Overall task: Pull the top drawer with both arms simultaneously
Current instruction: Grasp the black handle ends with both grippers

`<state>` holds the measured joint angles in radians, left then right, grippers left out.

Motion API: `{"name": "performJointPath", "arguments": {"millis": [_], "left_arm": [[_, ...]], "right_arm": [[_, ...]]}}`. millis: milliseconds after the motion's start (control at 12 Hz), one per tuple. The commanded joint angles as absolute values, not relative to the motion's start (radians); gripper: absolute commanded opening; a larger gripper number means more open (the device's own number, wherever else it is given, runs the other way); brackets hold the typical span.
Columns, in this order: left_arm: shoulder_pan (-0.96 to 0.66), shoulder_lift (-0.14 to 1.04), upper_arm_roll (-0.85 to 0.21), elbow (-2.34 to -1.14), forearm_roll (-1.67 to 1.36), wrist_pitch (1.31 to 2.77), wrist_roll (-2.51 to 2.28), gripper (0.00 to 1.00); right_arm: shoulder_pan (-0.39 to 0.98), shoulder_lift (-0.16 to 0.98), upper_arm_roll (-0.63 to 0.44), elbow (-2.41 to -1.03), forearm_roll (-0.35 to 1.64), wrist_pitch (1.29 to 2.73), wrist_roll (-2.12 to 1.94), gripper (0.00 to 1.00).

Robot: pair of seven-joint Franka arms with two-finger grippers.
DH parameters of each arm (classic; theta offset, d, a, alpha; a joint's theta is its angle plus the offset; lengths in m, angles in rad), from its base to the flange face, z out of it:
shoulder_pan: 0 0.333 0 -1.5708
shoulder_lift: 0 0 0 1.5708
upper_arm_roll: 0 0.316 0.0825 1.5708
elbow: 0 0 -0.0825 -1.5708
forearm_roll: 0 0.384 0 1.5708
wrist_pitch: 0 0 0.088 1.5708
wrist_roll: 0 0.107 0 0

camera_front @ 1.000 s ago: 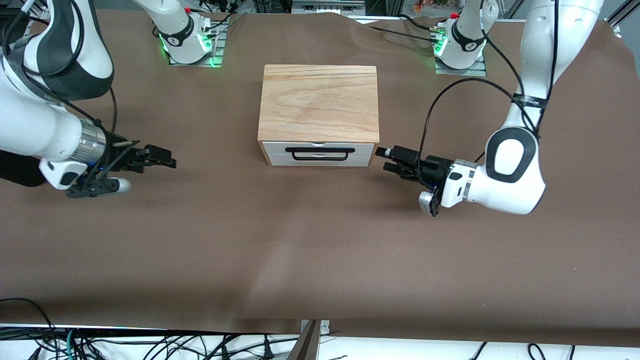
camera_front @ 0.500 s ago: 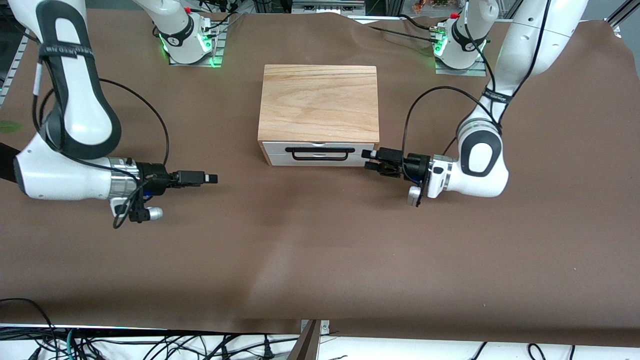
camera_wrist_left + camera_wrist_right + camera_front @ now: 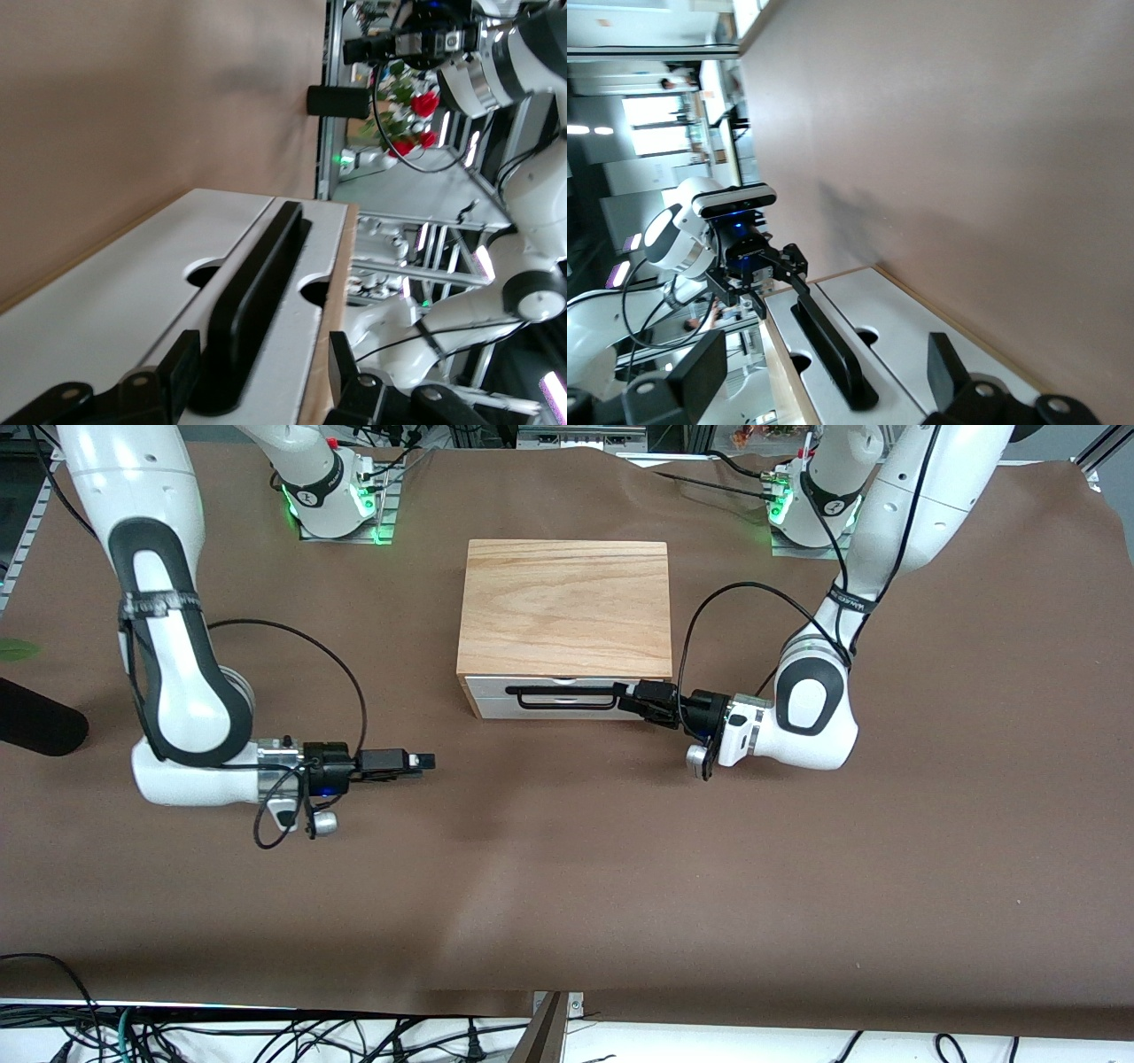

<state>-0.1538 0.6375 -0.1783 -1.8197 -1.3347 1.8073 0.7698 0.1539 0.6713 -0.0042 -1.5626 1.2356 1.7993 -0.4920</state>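
Note:
The top drawer (image 3: 489,685) is a white panel under the light-wood box top (image 3: 564,607) and sits pushed in. Its black bar handle (image 3: 563,695) also shows in the left wrist view (image 3: 252,305) and the right wrist view (image 3: 833,350). My left gripper (image 3: 631,697) is open at the handle's end toward the left arm, with one finger (image 3: 182,381) on each side of the bar. My right gripper (image 3: 427,762) is open and empty over the brown table cover, toward the right arm's end from the box. It faces the handle from a distance (image 3: 824,376).
A brown cover (image 3: 567,886) spreads over the table. A black object (image 3: 35,728) lies at the right arm's end. The arm bases (image 3: 332,491) stand farther from the front camera than the box. Cables (image 3: 266,1036) hang along the near edge.
Both grippers have moved toward the box. The left gripper has reached the handle's end and now straddles it. The right gripper has come closer but is still apart from the drawer.

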Motion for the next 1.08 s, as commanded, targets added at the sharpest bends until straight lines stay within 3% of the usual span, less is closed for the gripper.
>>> {"name": "performJointPath", "arguments": {"millis": [0, 167, 333, 583, 833, 1000], "left_arm": [[-0.172, 0.679, -0.176, -1.756, -1.292, 1.81, 0.796, 0.63], [-0.178, 0.712, -0.178, -1.753, -1.301, 1.807, 0.889, 0.47], [-0.178, 0.719, -0.178, -1.755, -1.301, 1.804, 0.913, 0.38], [-0.178, 0.721, -0.178, -1.755, -1.301, 1.802, 0.911, 0.12], [-0.178, 0.729, -0.178, -1.759, -1.301, 1.801, 0.911, 0.09], [-0.178, 0.73, -0.178, -1.758, -1.301, 1.798, 0.911, 0.0]], "right_arm": [[0.189, 0.713, -0.003, -1.565, 1.356, 1.792, -0.589, 1.0], [0.233, 0.725, -0.003, -1.572, 1.416, 1.798, -0.591, 1.0], [0.259, 0.735, -0.002, -1.6, 1.46, 1.792, -0.652, 1.0], [0.294, 0.735, -0.002, -1.673, 1.546, 1.792, -0.797, 1.0], [0.316, 0.729, 0.012, -1.745, 1.591, 1.781, -0.9, 0.99], [0.318, 0.727, 0.032, -1.769, 1.618, 1.772, -0.945, 0.98]]}}
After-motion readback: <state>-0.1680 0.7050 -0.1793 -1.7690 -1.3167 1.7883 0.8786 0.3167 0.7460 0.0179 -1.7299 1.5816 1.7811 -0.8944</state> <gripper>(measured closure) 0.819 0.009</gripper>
